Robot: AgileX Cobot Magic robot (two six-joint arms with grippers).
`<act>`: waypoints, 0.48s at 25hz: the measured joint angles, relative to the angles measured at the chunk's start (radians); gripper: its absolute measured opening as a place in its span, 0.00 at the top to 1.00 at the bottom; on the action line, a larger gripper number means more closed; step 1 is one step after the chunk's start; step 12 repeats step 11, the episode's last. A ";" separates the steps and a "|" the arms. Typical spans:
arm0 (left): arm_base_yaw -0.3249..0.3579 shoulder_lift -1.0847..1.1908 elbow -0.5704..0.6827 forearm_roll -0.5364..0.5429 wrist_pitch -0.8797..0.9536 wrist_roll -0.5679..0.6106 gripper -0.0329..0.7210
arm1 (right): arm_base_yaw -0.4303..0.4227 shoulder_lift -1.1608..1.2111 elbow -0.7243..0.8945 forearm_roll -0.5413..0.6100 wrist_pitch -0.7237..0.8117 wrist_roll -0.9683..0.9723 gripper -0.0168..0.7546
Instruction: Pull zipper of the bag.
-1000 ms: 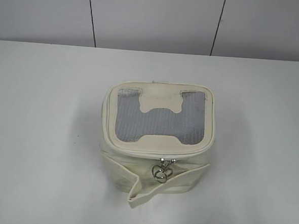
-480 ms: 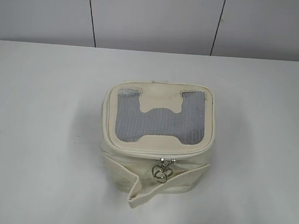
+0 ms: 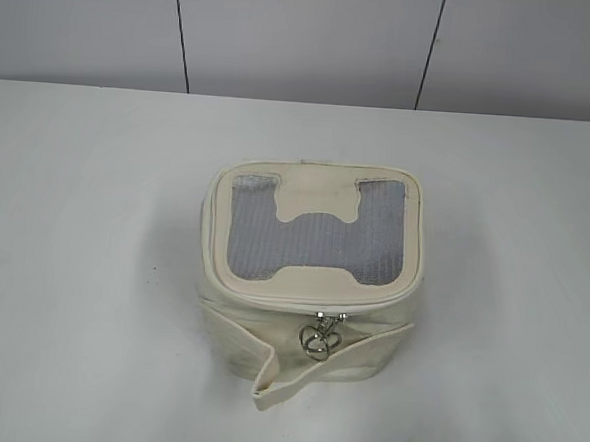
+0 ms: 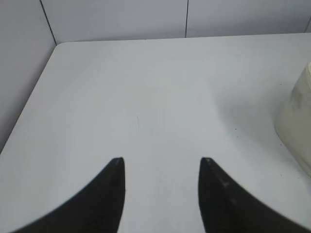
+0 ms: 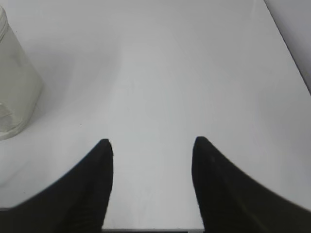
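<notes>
Sitting near the middle of the white table (image 3: 82,268), slightly toward its near edge, the bag (image 3: 311,282) stands upright with its rounded-square top facing up. A silvery-grey mesh panel (image 3: 319,245) fills that top, cut into by cream tabs at the far and near sides. The zipper (image 3: 320,335) runs around the top rim, and its shiny silver pull tabs with ring loops hang together at the middle of the near side, just above a loose cream strap (image 3: 296,373) that sags across the bag's front. No brand, label or writing can be read on the bag.

The left gripper (image 4: 162,162) hovers over bare table, jaws spread apart and holding nothing, the bag at the right edge of its view. The right gripper (image 5: 151,141) is likewise apart and empty, the bag at its left edge.
</notes>
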 joint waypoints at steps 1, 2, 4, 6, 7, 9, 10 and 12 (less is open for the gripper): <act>0.000 0.000 0.000 0.000 0.000 0.000 0.45 | 0.000 0.000 0.000 0.000 0.000 0.000 0.43; 0.000 0.000 0.000 0.000 0.000 0.000 0.45 | 0.000 0.000 0.000 0.000 0.000 0.000 0.43; 0.000 0.000 0.000 0.000 0.000 0.000 0.45 | 0.000 0.000 0.000 0.000 0.000 0.000 0.43; 0.000 0.000 0.000 0.000 0.000 0.000 0.45 | 0.000 0.000 0.000 0.000 0.000 0.000 0.43; 0.000 0.000 0.000 0.000 0.000 0.000 0.45 | 0.000 0.000 0.000 0.000 0.000 0.000 0.43; 0.000 0.000 0.000 0.000 0.000 0.000 0.45 | 0.000 0.000 0.000 0.000 0.000 0.000 0.43; 0.000 0.000 0.000 0.000 0.000 0.000 0.45 | 0.000 0.000 0.000 0.000 0.000 0.000 0.43; 0.000 0.000 0.000 0.000 0.000 0.000 0.45 | 0.000 0.000 0.000 0.000 0.000 0.000 0.43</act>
